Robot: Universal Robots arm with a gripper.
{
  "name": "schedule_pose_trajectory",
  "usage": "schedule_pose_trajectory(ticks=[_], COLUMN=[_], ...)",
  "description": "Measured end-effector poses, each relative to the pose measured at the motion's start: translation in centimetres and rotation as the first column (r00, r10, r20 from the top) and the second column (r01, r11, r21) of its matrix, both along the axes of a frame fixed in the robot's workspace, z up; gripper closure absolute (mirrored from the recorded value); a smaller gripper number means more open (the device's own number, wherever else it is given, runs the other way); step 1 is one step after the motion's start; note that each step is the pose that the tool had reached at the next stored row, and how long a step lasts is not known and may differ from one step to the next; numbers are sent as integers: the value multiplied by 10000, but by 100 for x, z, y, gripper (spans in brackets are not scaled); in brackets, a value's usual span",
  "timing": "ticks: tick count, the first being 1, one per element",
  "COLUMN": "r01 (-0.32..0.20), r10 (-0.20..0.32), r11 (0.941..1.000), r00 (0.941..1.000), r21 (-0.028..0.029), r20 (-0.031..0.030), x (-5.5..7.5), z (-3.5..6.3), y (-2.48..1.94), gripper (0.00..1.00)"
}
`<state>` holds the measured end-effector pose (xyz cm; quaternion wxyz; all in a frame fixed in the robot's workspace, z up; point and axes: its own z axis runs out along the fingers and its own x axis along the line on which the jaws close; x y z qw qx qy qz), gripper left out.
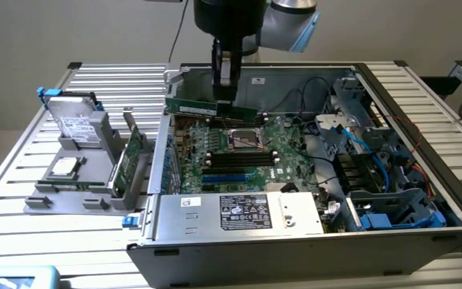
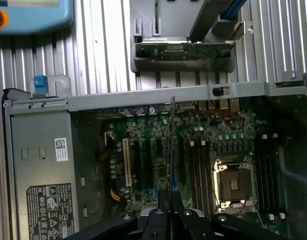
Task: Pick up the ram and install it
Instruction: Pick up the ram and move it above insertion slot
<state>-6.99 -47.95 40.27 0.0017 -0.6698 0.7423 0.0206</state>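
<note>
My gripper (image 1: 225, 101) is shut on the ram (image 1: 195, 108), a slim green board stick held level over the far side of the open computer case (image 1: 295, 250). It hangs above the motherboard (image 1: 283, 168), behind the CPU socket (image 1: 245, 139) and the black memory slots (image 1: 242, 160). In the wrist view the ram (image 2: 171, 145) appears edge-on as a thin line rising from the gripper (image 2: 170, 202), over the board's long slots (image 2: 196, 170) beside the socket (image 2: 232, 182).
A grey holder (image 1: 62, 201) on the slatted table (image 1: 22, 241) at the exterior view's left carries a broad green card (image 1: 132, 158) and a hard drive (image 1: 74, 123). The power supply (image 1: 239, 214) fills the case's near side. Blue cables (image 1: 351, 141) and drive bays (image 1: 391, 211) crowd its right.
</note>
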Motion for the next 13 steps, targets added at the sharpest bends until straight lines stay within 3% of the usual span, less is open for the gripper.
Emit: schedule_pose_trajectory(ticks=[7,11,13], r01=[-12,-13,-33], r10=[12,13,33], r11=[10000,10000,10000], r00=[10000,10000,10000], r21=[-25,-31,-31], r20=[-1,10,69], x=[284,392,400], z=[-69,-112,-123], y=[80,184,230], gripper=[87,87,87])
